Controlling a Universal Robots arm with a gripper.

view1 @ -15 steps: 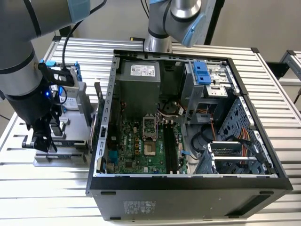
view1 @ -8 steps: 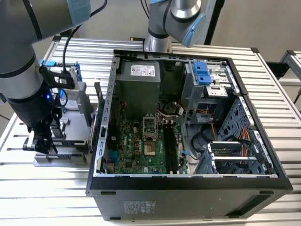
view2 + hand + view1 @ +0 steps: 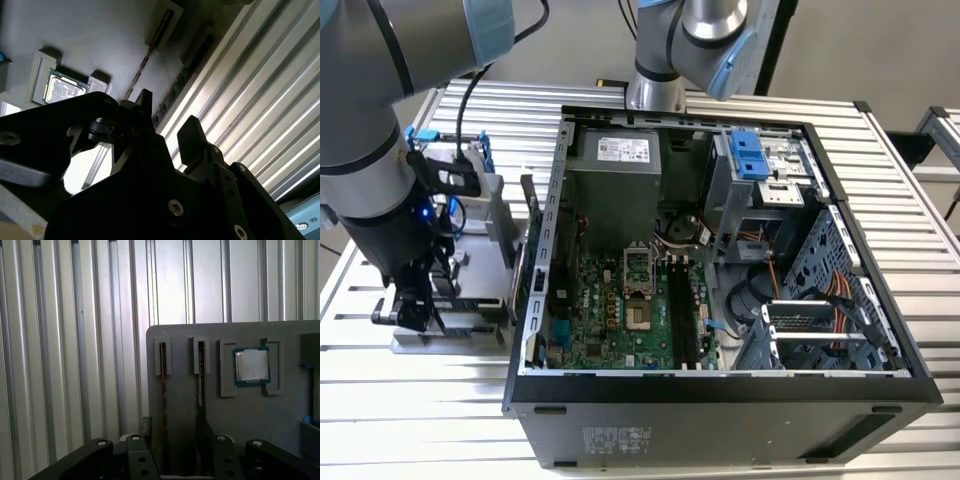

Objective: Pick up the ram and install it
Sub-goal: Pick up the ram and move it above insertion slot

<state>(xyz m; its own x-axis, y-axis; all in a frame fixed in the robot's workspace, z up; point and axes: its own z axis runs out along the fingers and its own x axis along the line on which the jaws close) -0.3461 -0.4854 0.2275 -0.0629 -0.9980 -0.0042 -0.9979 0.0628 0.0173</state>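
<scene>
One robot arm, its hand point(image 3: 415, 308) lowered over a grey holder plate point(image 3: 470, 335) at the exterior view's left. The plate sits just beside an open computer case point(image 3: 720, 395), and both stand on a ribbed metal desk point(image 3: 910, 180).

Hand: released. In the second wrist view its two black fingers point(image 3: 192, 135) stand apart, with light showing between them and nothing in their grip.

Item, the ram point(image 3: 200, 382): a thin dark stick seen edge-on. It stands in a narrow slot of the holder plate, outside the case, in the slot nearer the processor. The second wrist view shows it as a thin brownish line. It is not grasped.

Item, second thin board point(image 3: 163, 400): on edge in the neighbouring slot, parallel to the ram and nearer the plate's rim.

Item, processor point(image 3: 252, 365): square and silver, lying flat in its own recess on the same plate, beside the slots.

Item, computer case: its open side faces up. Inside are a green motherboard point(image 3: 620, 310), long black memory sockets point(image 3: 685, 310) near the board's right edge, a grey power supply point(image 3: 615, 165) and a blue drive bracket point(image 3: 747, 152).
</scene>
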